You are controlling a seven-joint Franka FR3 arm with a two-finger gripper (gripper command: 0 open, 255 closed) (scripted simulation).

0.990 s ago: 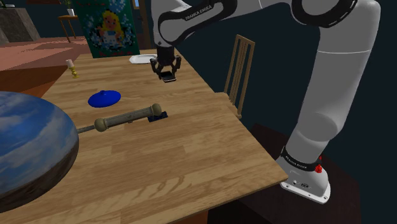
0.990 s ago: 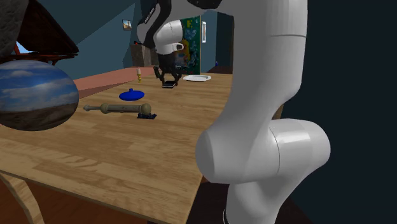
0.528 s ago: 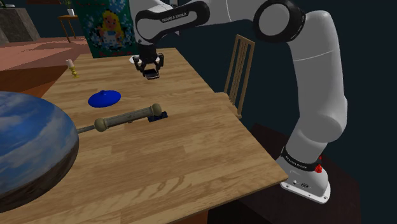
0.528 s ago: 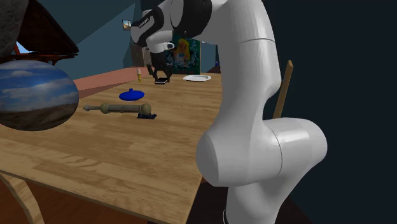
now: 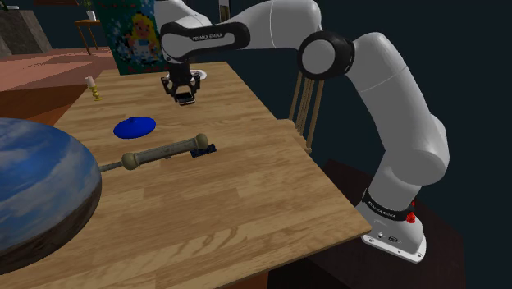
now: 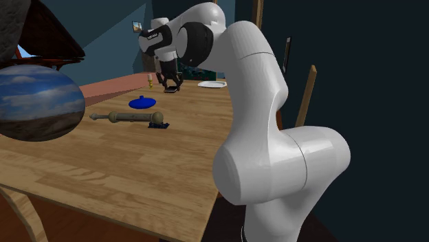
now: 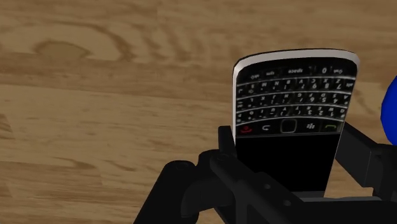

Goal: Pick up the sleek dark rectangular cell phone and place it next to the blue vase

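Note:
A dark phone with a keypad and a light rim lies roughly flat, face up, between my fingers. My gripper is shut on the phone's lower half. In the shoulder view the gripper hangs a little above the wooden table, carrying the phone just beyond and to the right of a flat bright-blue vase. The second exterior view shows the gripper behind that blue vase. A sliver of its blue edge appears beside the phone in the wrist view.
A large round blue-and-white object takes up the table's near left. A wooden-handled tool with a dark blue end lies mid-table. A white plate and a small yellowish figure stand at the far end. A chair is at the table's right edge.
The arm has swung toward the shoulder view's left, carrying the phone from over the table's far right part to a spot close to the flat blue vase. The grip is unchanged.

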